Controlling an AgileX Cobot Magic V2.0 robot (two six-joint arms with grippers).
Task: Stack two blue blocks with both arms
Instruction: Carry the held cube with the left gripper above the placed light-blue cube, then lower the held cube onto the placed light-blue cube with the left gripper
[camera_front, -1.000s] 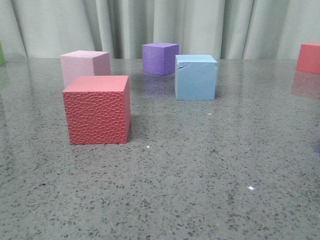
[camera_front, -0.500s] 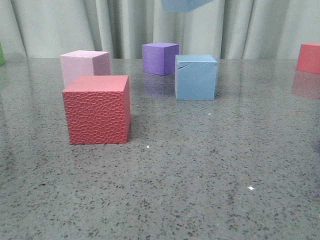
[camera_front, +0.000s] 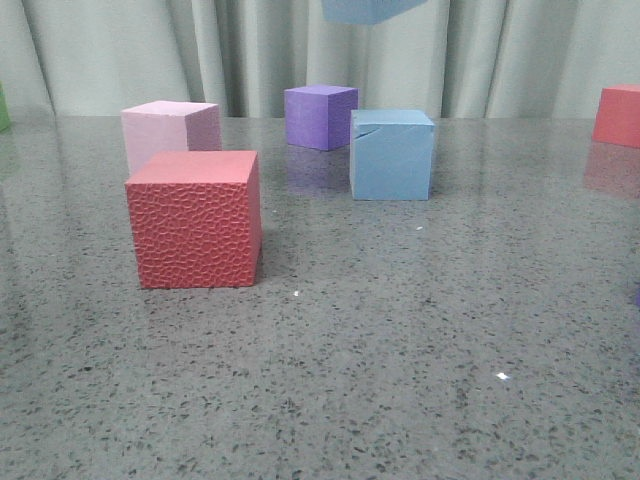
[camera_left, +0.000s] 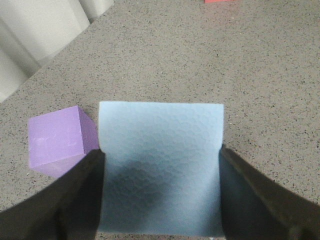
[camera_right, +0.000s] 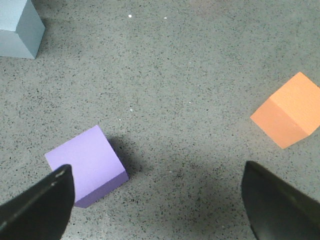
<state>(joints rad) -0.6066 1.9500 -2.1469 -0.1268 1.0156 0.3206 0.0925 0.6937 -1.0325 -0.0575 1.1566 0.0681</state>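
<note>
Gripping one pale sky-blue foam cube (camera_left: 160, 170) aloft, the left gripper (camera_left: 160, 200) is hanging slightly left of and above the cracked sky-blue foam cube (camera_front: 392, 155) resting mid-table; the right gripper (camera_right: 155, 200) is gaping, empty.

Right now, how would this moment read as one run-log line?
phase: carry | left gripper: shut on lifted blue block, held high | right gripper: open, empty | target blue block: on table | stack: not yet done
</note>
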